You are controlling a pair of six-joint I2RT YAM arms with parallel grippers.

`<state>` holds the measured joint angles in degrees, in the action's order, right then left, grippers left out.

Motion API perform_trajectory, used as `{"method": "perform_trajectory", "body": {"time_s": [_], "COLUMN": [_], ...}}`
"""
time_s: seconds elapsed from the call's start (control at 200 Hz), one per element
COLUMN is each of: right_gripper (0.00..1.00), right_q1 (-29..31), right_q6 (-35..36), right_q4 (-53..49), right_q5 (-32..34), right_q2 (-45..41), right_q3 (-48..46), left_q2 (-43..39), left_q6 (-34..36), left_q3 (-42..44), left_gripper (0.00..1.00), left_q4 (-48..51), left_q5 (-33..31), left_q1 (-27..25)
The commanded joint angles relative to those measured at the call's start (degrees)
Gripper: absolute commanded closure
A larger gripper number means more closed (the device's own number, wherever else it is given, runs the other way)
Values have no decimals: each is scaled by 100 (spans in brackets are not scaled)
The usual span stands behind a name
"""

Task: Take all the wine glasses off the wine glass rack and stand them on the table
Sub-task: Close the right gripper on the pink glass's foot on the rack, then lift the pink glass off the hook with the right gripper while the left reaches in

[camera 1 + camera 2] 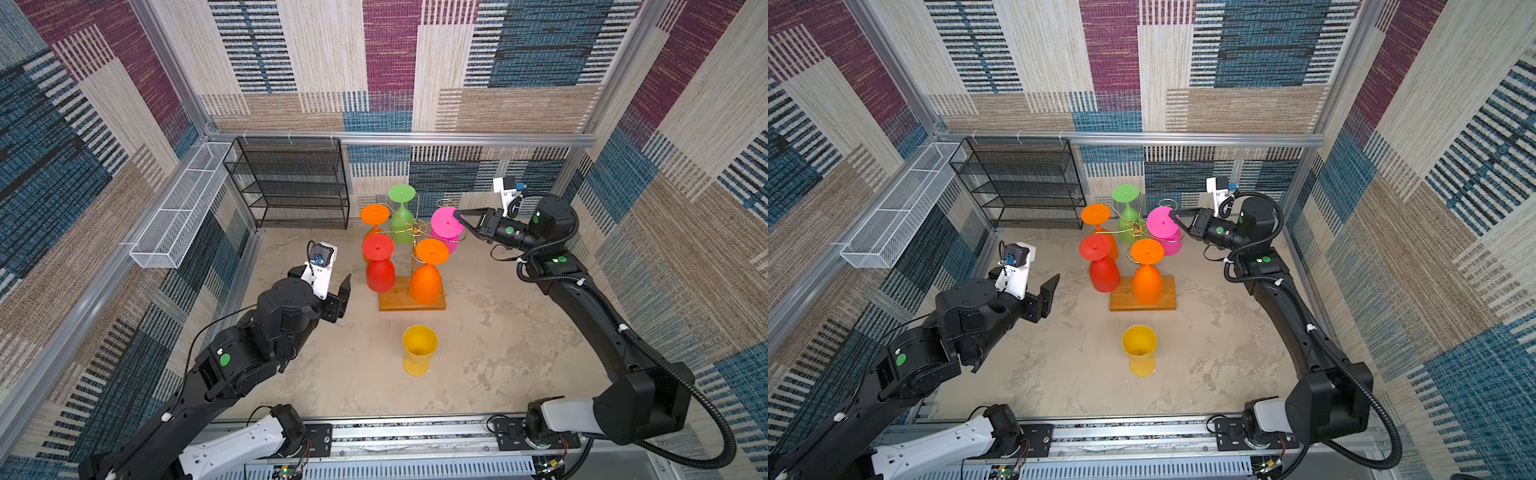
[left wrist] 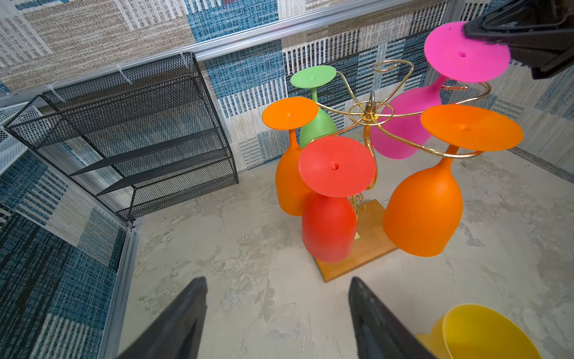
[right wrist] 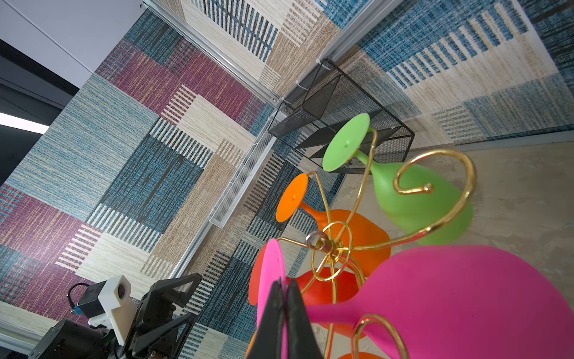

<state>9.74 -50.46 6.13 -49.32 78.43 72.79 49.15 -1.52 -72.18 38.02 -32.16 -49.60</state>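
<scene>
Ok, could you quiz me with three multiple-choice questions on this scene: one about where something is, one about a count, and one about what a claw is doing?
1. Where is the yellow glass?
A. standing on the table in front of the rack
B. hanging on the rack
C. inside the black mesh shelf

2. How many orange glasses are there?
A. one
B. three
C. two

3. The right gripper is:
A. open and empty
B. shut on the foot of the pink glass
C. shut on the green glass

Answers: 1 A, it stands upright before the wood base; 2 C, both hang upside down from the wire arms; 3 B, its closed tips pinch the pink foot's rim.
</scene>
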Motion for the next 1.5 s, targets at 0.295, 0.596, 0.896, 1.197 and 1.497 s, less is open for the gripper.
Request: {"method": "perform_trajectory", "body": {"time_s": [0.295, 0.596, 0.896, 1.197, 1.497], "right_gripper": [100, 100, 100, 100, 100], "right_q1": [7, -138, -716, -1193, -1239], "right_q6": [365, 625, 578, 1088, 1105], "right_q4": [-27, -275, -300, -881, -282], "right_q5": [335, 614, 499, 860, 808], "right_q2": [344, 245, -216, -1232, -2071], "right_q3": [430, 419, 125, -8, -25], "left_q2": [-19, -37, -63, -124, 226], "left_q6": [-165, -182, -193, -285, -120], "left_q3": [26, 43, 56, 35, -106], "left_gripper": [26, 26, 26, 26, 26], "left_q4": [123, 178, 204, -137, -1118], "left_q5": [146, 198, 241, 474, 2252], "left_q1": [74, 118, 157, 180, 531]}}
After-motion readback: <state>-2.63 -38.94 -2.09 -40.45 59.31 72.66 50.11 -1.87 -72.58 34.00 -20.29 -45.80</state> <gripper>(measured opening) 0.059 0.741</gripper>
